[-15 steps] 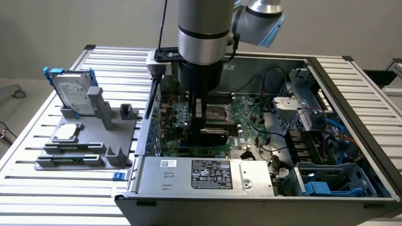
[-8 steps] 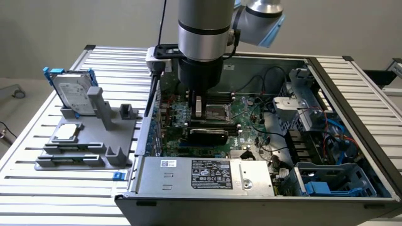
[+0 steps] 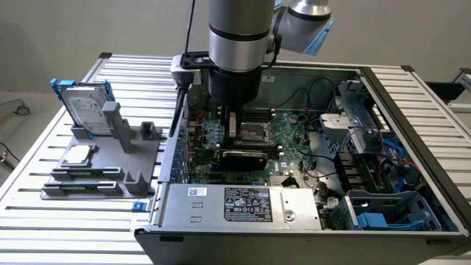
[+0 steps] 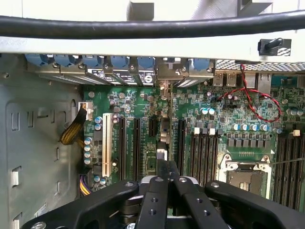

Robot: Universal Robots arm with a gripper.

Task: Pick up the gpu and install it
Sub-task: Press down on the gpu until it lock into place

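1. The arm reaches down into the open computer case (image 3: 412, 105), which sits on the slatted counter (image 3: 44, 221).
2. The pincer (image 3: 234, 138) is clenched. In the wrist view its black fingers meet at the tips (image 4: 166, 164).
3. The gpu (image 3: 243, 159) stands upright on the green motherboard (image 3: 294, 138) inside the case, directly below the pincer. Its black rounded cover faces the near side.
4. In the wrist view the gpu (image 4: 164, 124) appears edge-on as a thin strip among the long black expansion slots. It runs from the fingertips toward the case's rear panel and its row of blue clips (image 4: 119, 61).
5. The fingertips are right at the card's top edge. The pictures do not show whether they pinch that edge or only close above it, nor whether the card is fully seated.
6. The power supply (image 3: 250, 204), with its white and black labels, fills the near side of the case.
7. A grey fixture (image 3: 96, 176) lies on the counter at the exterior view's left of the case. It holds a silver hard drive (image 3: 85, 107) standing in a blue frame and a small square silver chip (image 3: 79, 155) lying flat.
8. A thick black cable (image 4: 143, 28) crosses the wrist view, and a thin red wire (image 4: 257, 100) loops over the motherboard.
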